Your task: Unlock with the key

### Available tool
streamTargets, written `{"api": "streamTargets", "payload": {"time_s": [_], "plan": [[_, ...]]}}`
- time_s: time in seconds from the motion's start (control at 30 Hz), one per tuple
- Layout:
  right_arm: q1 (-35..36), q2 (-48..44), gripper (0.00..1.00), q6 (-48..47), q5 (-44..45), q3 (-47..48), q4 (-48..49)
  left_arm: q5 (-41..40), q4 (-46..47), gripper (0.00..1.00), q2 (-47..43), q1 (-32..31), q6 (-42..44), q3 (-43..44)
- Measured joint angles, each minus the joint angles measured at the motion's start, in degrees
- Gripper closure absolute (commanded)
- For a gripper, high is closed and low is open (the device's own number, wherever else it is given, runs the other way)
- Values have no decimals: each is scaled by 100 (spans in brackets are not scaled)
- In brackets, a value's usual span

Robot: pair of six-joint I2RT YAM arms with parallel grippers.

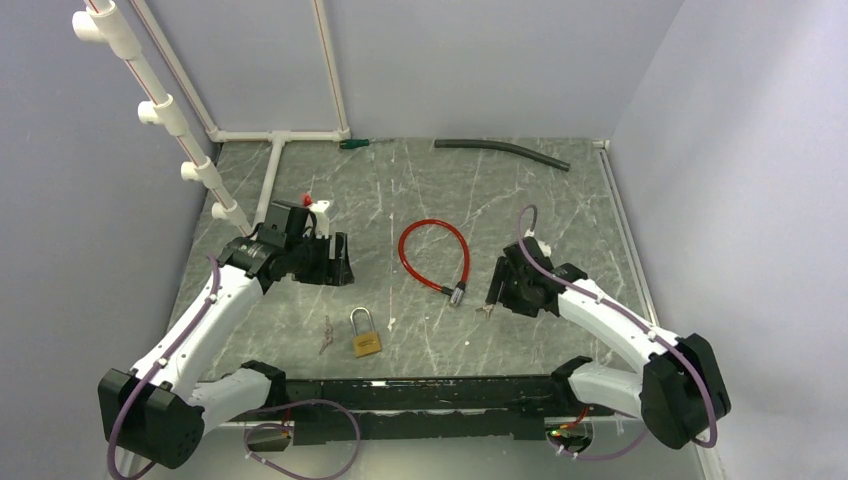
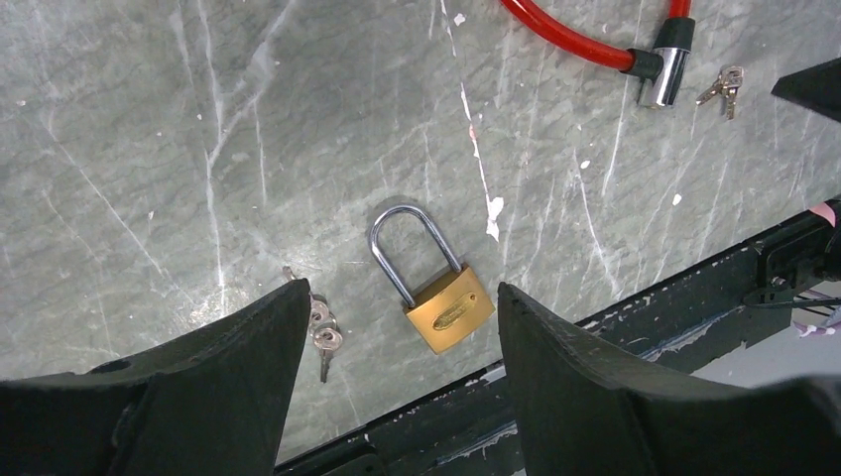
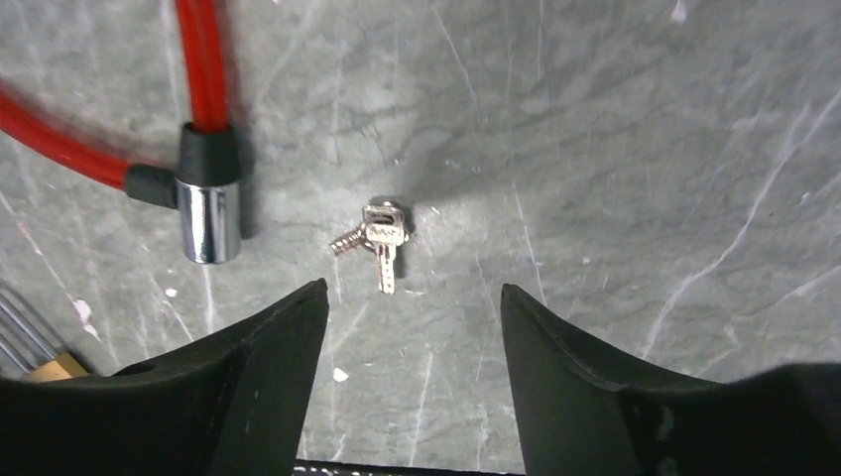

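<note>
A brass padlock point(image 1: 366, 343) with its steel shackle closed lies flat near the table's front; it also shows in the left wrist view point(image 2: 448, 307). A small bunch of keys point(image 1: 326, 335) lies just left of it point(image 2: 320, 332). A red cable lock point(image 1: 433, 255) with a chrome end point(image 3: 210, 213) lies mid-table, and a second bunch of keys point(image 3: 380, 238) lies beside that end. My left gripper point(image 2: 402, 290) is open and empty above the padlock. My right gripper point(image 3: 413, 288) is open and empty above the second keys.
A grey hose point(image 1: 500, 150) and a green-handled tool point(image 1: 355, 143) lie at the back. A white pipe frame point(image 1: 275, 135) stands at the back left. The black base rail point(image 1: 430, 395) runs along the near edge.
</note>
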Motion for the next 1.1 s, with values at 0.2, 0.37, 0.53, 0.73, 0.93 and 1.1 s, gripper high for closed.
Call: {"api": "streamTargets", "payload": {"time_s": [0.2, 0.37, 0.53, 0.73, 0.93, 1.1], "plan": [[249, 339, 43, 313, -155, -197, 92, -59, -4, 26, -2, -9, 0, 0], [474, 673, 46, 479, -109, -190, 181, -109, -4, 26, -31, -13, 0, 0], [654, 960, 52, 634, 144, -81, 146, -160, -13, 27, -92, -20, -2, 0], [841, 1340, 69, 686, 389, 184, 98, -177, -17, 28, -219, -22, -17, 0], [1126, 1912, 73, 754, 804, 667, -151, -179, -17, 28, -321, -33, -20, 0], [1412, 2227, 85, 909, 1123, 970, -417, -190, -17, 28, -409, -55, -20, 0]]}}
